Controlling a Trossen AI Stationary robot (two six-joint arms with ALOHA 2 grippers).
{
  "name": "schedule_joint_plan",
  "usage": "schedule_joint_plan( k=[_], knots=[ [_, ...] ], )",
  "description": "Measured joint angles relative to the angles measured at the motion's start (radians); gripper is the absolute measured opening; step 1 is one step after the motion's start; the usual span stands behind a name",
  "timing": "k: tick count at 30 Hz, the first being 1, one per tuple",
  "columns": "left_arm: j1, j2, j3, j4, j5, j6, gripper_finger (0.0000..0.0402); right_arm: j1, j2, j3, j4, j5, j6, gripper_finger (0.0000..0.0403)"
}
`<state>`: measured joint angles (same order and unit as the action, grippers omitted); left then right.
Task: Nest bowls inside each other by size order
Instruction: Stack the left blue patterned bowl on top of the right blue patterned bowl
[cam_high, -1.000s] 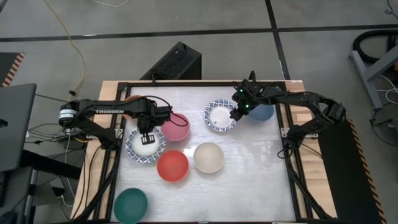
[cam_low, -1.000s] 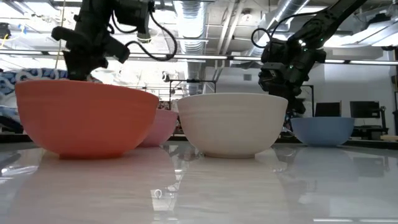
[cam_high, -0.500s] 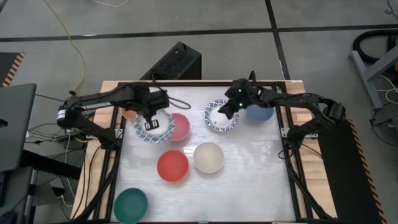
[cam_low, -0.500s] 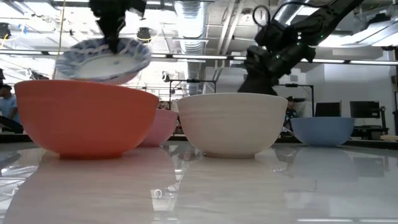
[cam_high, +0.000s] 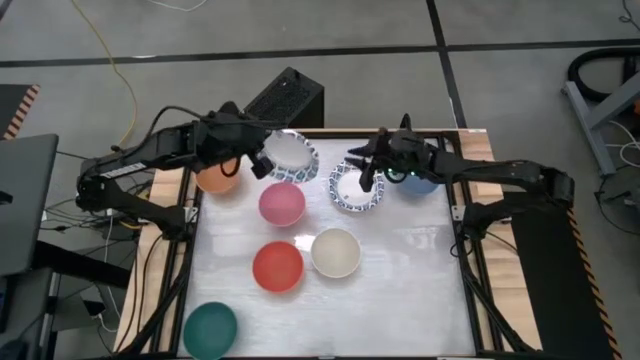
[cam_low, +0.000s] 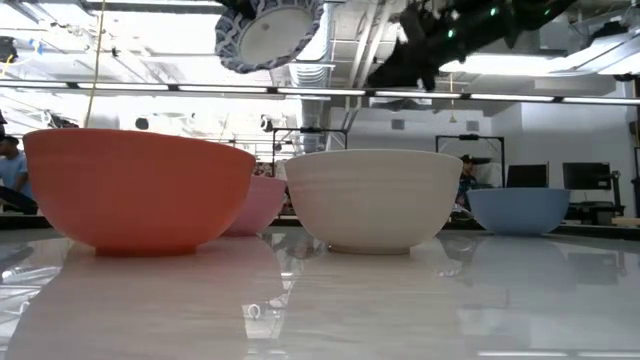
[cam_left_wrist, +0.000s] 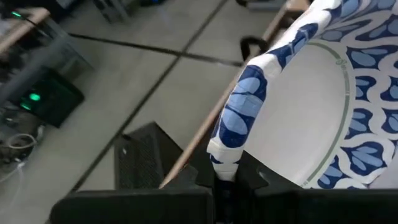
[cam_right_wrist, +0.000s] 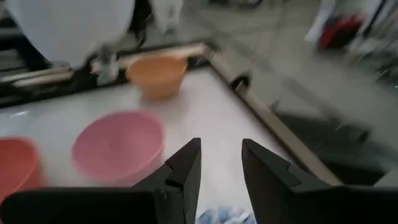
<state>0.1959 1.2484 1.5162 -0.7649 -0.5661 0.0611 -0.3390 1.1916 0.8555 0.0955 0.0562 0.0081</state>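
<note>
My left gripper (cam_high: 258, 162) is shut on a white bowl with a blue-patterned rim (cam_high: 291, 156), high above the table's far left; the bowl also shows in the low view (cam_low: 268, 30). My right gripper (cam_high: 364, 172) is open and empty, above a second patterned bowl (cam_high: 352, 192) that rests on its base. The blue bowl (cam_high: 424, 183) stands just right of it. The orange (cam_high: 218, 178), pink (cam_high: 282, 203), red (cam_high: 277, 267), cream (cam_high: 335, 253) and dark green (cam_high: 211, 330) bowls stand apart on the table. My left gripper pinches the patterned bowl's rim (cam_left_wrist: 229, 152) between its two fingers, one on the inner wall and one on the outer. The bowl is lifted clear of the table and tilted steeply, sticking out past the fingers toward the table's right.
A black box (cam_high: 283, 98) sits beyond the table's far edge. A black frame (cam_high: 190, 250) runs along the table's sides. Free tabletop (cam_high: 420, 290) lies at the near right.
My left gripper has lifted the patterned bowl off the table's left, carried it up and toward the far edge, past the pink bowl, and tipped it. My right gripper has risen above the other patterned bowl and shifted slightly left.
</note>
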Motion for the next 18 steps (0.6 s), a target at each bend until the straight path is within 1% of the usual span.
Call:
schedule_joint_plan(
  k=[2, 5, 11, 15, 18],
  knots=[
    [0.0, 0.002, -0.002, 0.047, -0.021, 0.01, 0.0002, 0.031, -0.029, 0.0, 0.029, 0.066, -0.036, 0.0136],
    [0.0, 0.0, -0.048, 0.185, -0.031, 0.047, 0.0002, 0.068, -0.064, 0.0, 0.072, 0.135, -0.062, 0.0136],
    [0.0, 0.0, -0.206, 0.463, -0.019, 0.131, 0.0002, 0.092, -0.108, 0.0, 0.074, 0.151, -0.062, 0.0136],
    [0.005, -0.012, -0.322, 0.582, 0.029, 0.164, 0.0002, 0.112, -0.135, 0.0, 0.013, 0.15, -0.063, 0.0142],
    [0.026, -0.056, -0.415, 0.666, 0.055, 0.171, 0.0002, 0.123, -0.165, 0.0, -0.057, 0.152, -0.062, 0.0149]
  ],
)
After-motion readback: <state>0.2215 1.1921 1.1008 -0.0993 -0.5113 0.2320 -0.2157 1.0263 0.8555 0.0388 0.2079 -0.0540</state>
